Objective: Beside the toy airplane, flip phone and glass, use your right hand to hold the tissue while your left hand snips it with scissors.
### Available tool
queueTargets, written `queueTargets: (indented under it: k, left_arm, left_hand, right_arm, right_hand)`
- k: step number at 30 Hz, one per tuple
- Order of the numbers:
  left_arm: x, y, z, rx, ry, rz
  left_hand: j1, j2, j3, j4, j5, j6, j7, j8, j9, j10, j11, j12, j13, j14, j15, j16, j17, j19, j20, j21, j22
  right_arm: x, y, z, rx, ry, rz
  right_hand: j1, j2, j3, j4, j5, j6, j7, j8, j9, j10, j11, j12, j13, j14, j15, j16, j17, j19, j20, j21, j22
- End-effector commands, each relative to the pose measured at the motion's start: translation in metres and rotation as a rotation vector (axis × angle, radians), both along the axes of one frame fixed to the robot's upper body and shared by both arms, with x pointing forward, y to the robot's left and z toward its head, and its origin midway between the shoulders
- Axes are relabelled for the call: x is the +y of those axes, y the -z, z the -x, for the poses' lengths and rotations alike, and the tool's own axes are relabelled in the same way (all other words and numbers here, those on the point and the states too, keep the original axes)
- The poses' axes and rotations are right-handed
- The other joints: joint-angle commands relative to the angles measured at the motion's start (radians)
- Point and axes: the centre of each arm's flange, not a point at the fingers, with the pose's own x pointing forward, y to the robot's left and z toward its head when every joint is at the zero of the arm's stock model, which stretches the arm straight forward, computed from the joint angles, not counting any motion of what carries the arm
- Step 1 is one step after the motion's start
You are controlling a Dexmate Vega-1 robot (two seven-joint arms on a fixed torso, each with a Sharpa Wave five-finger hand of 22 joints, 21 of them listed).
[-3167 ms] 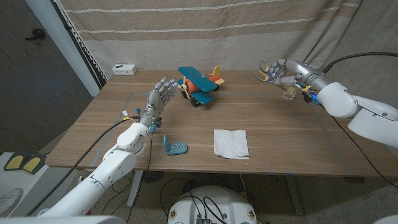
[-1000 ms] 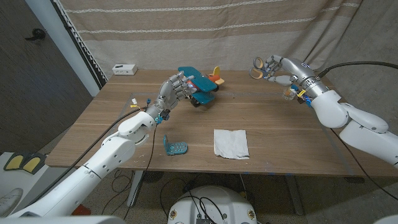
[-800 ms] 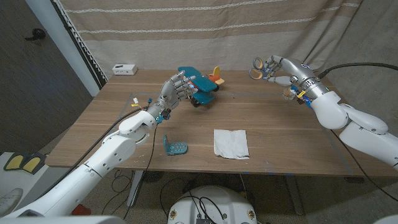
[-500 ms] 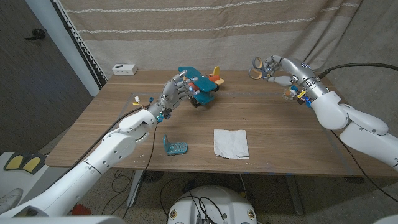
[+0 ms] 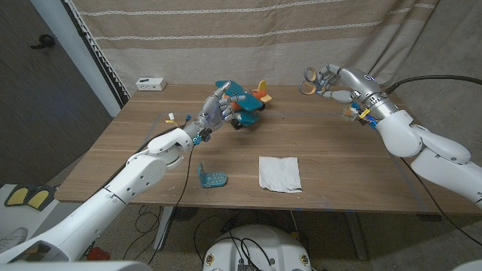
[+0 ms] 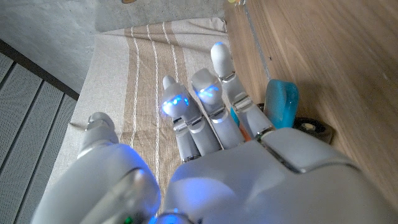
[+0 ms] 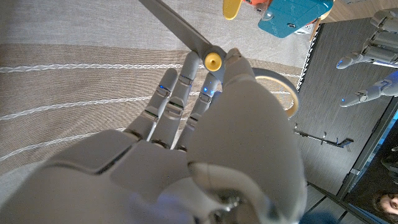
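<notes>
Your right hand (image 5: 325, 81) gripped the scissors (image 5: 309, 81) at two o'clock; your left hand (image 5: 215, 110), empty and loosely spread, touched the toy airplane (image 5: 242, 102). The tissue (image 5: 279, 173), thin and tear-prone, lay at five o'clock on the tabletop (image 5: 339, 165); pinch its edge.

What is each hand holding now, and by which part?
The right hand holds the scissors near their pivot. The left hand is at the toy airplane; a grip cannot be told.
</notes>
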Motion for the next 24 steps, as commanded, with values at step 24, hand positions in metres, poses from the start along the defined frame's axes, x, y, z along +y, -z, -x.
queueTargets:
  k: [24]
  left_arm:
    - [-0.034, -0.004, -0.005, 0.196, 0.394, 0.084]
  left_hand:
    - [0.028, 0.008, -0.049, -0.014, 0.017, 0.094, 0.045, 0.001, -0.006, 0.015, -0.007, 0.188, 0.156, -0.029, 0.003, 0.218, 0.01, 0.026, -0.1, 0.025, -0.002]
  right_arm:
    - [0.013, 0.0, 0.002, -0.088, 0.006, 0.087]
  right_hand:
    - [0.071, 0.061, 0.017, 0.001, 0.009, 0.003, -0.007, 0.01, -0.004, 0.065, -0.054, 0.0, 0.185, 0.019, -0.131, -0.005, 0.009, -0.016, -0.103, 0.031, -0.013]
